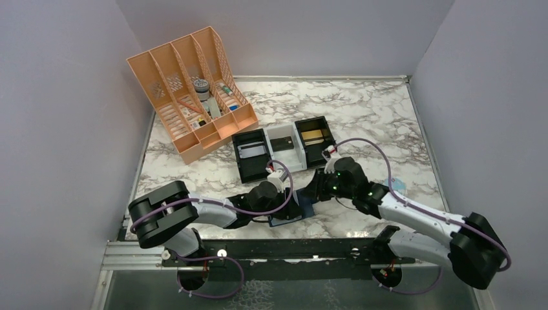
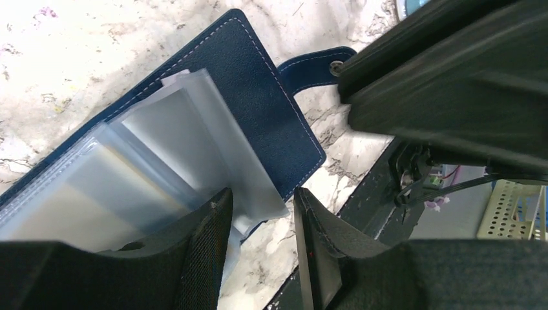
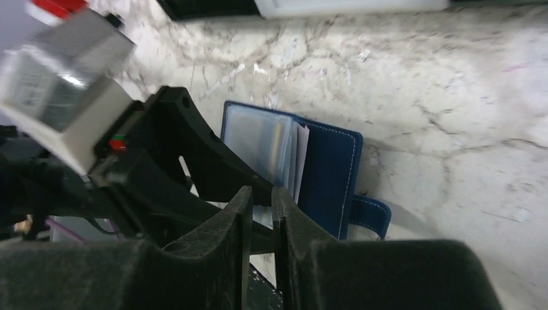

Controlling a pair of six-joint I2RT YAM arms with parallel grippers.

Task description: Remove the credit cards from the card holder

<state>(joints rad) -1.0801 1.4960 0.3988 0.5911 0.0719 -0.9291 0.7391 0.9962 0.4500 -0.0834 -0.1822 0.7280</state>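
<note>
Left wrist — card holder (image 2: 258,110) beneath left tool (image 2: 262,210).

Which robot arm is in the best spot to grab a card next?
Probably left: the left end effector is partly open at the card holder's clear sleeves. The right end effector sits behind the left arm.

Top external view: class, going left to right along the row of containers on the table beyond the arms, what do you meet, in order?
Orange slotted file rack → first black tray → white tray → second black tray, with a gold-tan card lying in it.
</note>
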